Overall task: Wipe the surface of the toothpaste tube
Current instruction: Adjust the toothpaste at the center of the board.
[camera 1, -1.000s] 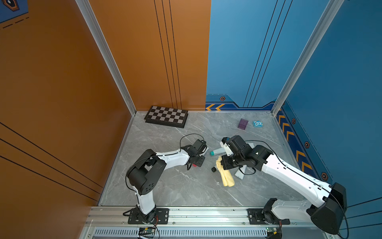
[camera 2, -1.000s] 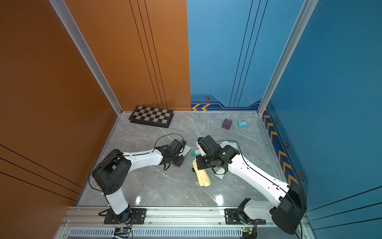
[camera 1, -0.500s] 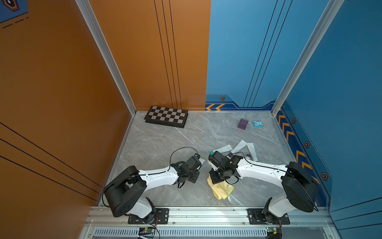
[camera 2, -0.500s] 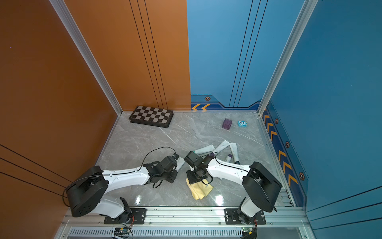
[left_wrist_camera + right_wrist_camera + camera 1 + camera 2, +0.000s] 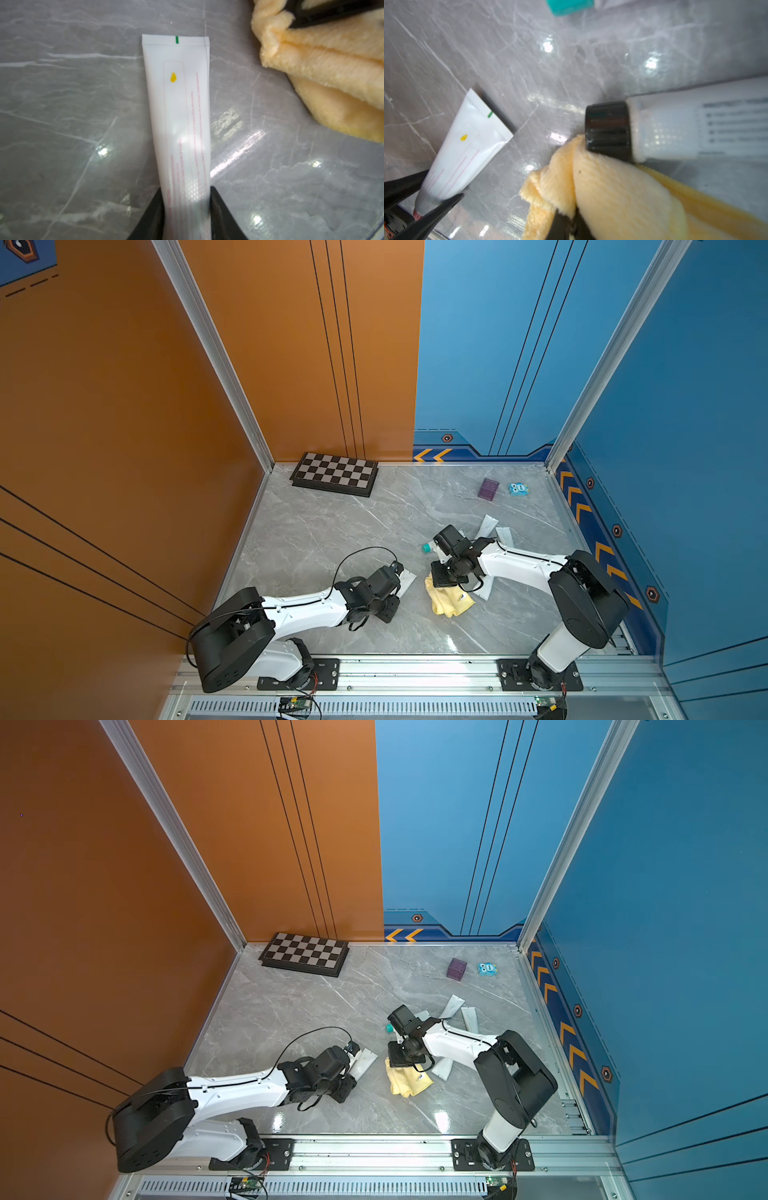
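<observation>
Nearest, the left gripper (image 5: 186,189) was opening around the white toothpaste tube (image 5: 178,116), which lay flat on the bench (image 5: 62,104); only the wrist views showed its yellow drop mark (image 5: 173,77). Just beside it, the right gripper (image 5: 566,216) pinched the yellow cloth (image 5: 612,187). Farther back, both top views showed a chessboard (image 5: 334,474) that no wrist view caught.

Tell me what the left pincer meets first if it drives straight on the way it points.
The white toothpaste tube lying between its jaws. Beyond the tube's crimped end the left pincer faces only bare table as far as its wrist view shows; the yellow cloth lies off to the side, probably clear.
</observation>
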### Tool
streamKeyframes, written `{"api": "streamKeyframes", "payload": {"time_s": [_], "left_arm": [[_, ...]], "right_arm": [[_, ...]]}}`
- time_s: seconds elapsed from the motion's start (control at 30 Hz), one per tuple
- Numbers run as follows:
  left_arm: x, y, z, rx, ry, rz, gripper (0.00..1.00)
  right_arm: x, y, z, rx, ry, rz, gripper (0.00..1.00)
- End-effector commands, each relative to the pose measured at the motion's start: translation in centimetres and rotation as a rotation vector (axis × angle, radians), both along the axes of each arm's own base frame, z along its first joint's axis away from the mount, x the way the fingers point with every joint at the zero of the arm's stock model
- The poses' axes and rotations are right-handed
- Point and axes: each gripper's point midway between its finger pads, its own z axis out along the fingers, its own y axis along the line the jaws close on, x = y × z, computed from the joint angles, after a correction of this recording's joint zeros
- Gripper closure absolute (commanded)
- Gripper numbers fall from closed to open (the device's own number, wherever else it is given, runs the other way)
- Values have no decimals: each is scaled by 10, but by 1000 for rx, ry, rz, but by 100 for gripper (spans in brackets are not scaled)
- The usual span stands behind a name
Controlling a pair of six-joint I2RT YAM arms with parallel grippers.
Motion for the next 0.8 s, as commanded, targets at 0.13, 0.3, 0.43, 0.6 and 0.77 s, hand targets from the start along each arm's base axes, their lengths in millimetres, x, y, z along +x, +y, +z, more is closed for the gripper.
{"api": "streamKeyframes", "payload": {"time_s": [0.13,0.3,0.43,0.6,0.77], "left_arm": [[-38,-19,-13,-14,124,-175,62],[-43,-24,-16,-19,154,-205,49],[-34,-24,-18,6,140,-198,45],[-17,-23,-18,46,87,-184,45],[-2,-21,-18,60,64,-177,49]], "right_arm": [[13,-20,27,-7,-37,-4,100],[14,-25,34,-3,-46,-3,100],[11,-22,36,10,-38,16,100],[14,-15,33,13,-30,40,100],[18,-6,31,16,-23,60,100]]}}
